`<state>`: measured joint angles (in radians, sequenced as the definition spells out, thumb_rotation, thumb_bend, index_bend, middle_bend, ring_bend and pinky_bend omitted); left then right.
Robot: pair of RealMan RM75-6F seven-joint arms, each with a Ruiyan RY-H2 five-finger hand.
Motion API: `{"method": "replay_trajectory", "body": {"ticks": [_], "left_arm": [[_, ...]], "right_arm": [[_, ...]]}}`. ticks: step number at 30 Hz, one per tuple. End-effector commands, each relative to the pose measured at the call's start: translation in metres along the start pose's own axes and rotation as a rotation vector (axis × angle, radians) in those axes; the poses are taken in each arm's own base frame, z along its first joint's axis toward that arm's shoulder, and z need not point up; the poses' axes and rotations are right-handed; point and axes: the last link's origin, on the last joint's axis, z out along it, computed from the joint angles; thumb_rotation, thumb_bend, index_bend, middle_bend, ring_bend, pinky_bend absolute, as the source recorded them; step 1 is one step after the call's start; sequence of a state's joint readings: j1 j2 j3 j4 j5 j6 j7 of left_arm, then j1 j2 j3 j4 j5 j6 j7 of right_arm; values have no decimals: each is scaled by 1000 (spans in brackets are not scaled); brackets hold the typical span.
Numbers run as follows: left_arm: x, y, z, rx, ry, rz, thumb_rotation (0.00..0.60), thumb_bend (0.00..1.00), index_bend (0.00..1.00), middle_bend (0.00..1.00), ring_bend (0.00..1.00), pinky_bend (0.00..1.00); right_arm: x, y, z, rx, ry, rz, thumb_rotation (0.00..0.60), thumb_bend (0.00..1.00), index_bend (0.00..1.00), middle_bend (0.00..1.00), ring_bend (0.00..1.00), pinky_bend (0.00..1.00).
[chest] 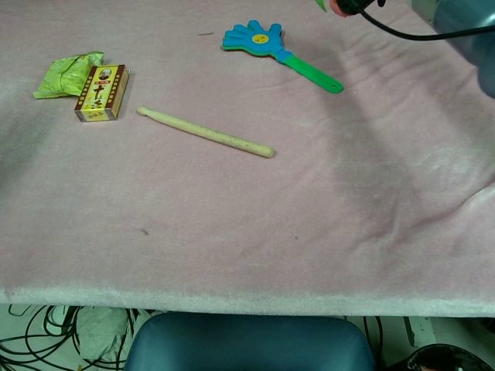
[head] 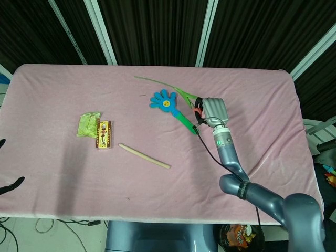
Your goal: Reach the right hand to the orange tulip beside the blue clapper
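The blue hand-shaped clapper (head: 165, 101) with its green handle lies on the pink cloth right of centre, and it also shows in the chest view (chest: 255, 37). My right hand (head: 212, 110) is just right of the handle, fingers curled round the orange tulip (head: 198, 111). The tulip's long green stem points up-left past the clapper. In the chest view only the bottom of the right hand (chest: 352, 6) and a bit of the orange bloom show at the top edge, above the cloth. My left hand (head: 6, 181) shows only dark fingertips at the left edge, apart and holding nothing.
A wooden drumstick (head: 144, 156) lies left of centre. Further left, a red-yellow box (head: 104, 134) sits next to a crumpled green packet (head: 88, 124). The pink cloth (head: 262, 94) covers the whole table, and a black cable runs from the right wrist.
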<state>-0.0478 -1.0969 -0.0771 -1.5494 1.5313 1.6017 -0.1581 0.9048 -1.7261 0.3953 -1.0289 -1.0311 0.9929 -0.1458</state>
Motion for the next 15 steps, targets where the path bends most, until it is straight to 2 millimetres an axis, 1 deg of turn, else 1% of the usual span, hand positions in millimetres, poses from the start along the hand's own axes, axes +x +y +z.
{"method": "replay_trajectory", "body": {"ticks": [1,2,3,5,6,9,12,15], "left_arm": [[-1,1,-1,-4,0,0,600,0,0,0,0,0],[-1,1,-1,-6,1,0,600,0,0,0,0,0],[-1,1,-1,-8,2,3,600,0,0,0,0,0],[-1,1,-2,-11,7,7,600,0,0,0,0,0],[-1,1,-2,-12,9,9,600,0,0,0,0,0],[-1,1,-3,-14,16,18,600,0,0,0,0,0],[-2,1,-4,-11,10,28,600,0,0,0,0,0],[-1,1,-4,-12,16,31,600,0,0,0,0,0]], "right_arm": [[51,36,-58,-10,84,54,600,530,688,608,564,623],[55,38,-66,-10,84,64,600,530,688,607,564,623],[61,44,-81,-15,87,78,600,529,688,607,564,623],[68,51,-102,-17,85,93,600,529,688,607,564,623],[70,53,-108,-18,85,98,600,529,688,607,564,623],[82,61,-148,-10,87,127,600,529,688,605,564,623],[96,61,-181,9,97,188,600,527,688,605,564,623],[105,60,-200,44,103,209,600,528,688,605,564,623]]}}
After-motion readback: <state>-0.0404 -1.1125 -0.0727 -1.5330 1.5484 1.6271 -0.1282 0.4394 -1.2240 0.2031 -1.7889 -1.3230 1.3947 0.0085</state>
